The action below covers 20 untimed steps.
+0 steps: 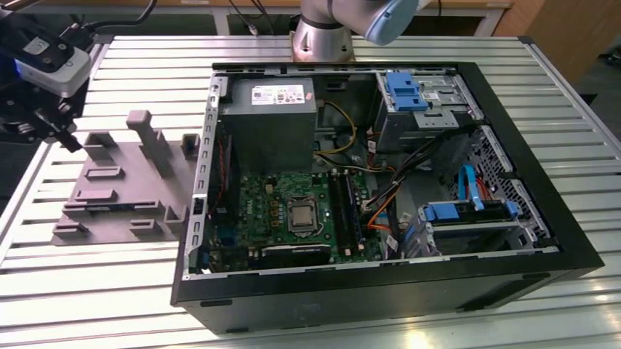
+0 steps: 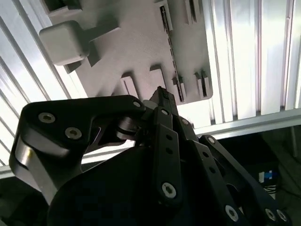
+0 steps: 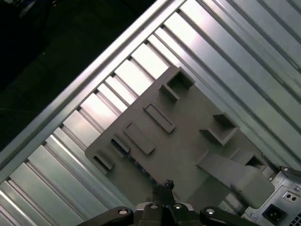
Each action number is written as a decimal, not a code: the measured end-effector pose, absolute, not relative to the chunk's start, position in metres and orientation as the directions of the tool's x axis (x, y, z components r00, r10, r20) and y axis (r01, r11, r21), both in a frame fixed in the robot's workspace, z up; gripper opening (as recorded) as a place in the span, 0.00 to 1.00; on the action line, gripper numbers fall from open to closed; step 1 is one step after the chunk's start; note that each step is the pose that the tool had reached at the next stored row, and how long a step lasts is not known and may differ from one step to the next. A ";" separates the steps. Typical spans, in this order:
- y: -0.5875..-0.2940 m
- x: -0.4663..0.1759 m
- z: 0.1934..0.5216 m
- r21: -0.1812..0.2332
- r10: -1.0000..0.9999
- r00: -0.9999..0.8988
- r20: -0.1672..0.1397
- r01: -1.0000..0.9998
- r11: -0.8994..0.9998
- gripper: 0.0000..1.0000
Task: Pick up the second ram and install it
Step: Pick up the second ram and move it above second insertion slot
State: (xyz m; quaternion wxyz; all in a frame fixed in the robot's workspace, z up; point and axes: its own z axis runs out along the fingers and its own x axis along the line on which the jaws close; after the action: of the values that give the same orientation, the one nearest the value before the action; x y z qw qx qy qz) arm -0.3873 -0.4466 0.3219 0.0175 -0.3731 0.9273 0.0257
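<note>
Spanning the scene, a table [image 1: 97, 291] of pale aluminium slats carries everything. Beyond its edge rail the first wrist view shows dark floor [image 3: 42, 52], and brown wooden furniture [image 1: 572, 29] stands at the exterior view's top right. An open black computer case [image 1: 388, 294] lies on its side on the slats, showing a green motherboard [image 1: 281, 211], a grey power supply [image 1: 272, 123] and blue drive brackets [image 1: 403, 91]. The arm's base [image 1: 325, 36] rises just behind the case.

A flat grey fixture plate [image 1: 126, 196] with raised blocks and slots lies on the table, just beside the case on the exterior view's left. The gripper [image 2: 160, 94] hangs over this plate near its outer edge, raised clear of it. In both wrist views its black fingers [image 2: 164, 136] converge to a single tip with no gap showing, so the jaws look drawn together, and no board shows between them.

The second ram [image 2: 170, 52] shows in the second wrist view as a thin dark strip standing on edge in a long slot of the plate. Its colour cannot be told from this angle. It lies below the jaws, not between them, and its near end runs up to just beside the fingertips in that view.
</note>
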 end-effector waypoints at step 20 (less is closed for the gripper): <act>-0.447 -0.387 0.318 0.034 -0.902 -0.428 -0.051 -0.904 0.426 0.11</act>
State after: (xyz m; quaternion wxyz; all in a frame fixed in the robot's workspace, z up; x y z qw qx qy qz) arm -0.3873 -0.4467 0.3180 0.0125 -0.5348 0.8444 0.0283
